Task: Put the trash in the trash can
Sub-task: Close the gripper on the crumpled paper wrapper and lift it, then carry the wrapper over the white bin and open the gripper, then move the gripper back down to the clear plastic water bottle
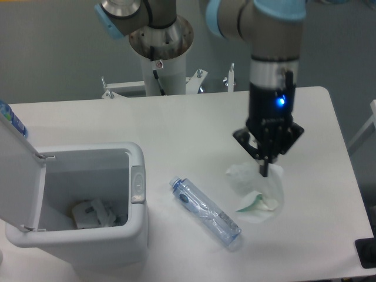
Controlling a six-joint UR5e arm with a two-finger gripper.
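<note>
The bin stands at left with its lid open, and the bottle lies on the tabletop just right of it. At right, the end effector is closed on the wrapper, which hangs lifted. Judged step: transport; next, carry the wrapper left over the bin opening and release.

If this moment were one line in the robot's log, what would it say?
gripper: shut on wrapper, lifted | bottle: on table | bin: lid open
</note>
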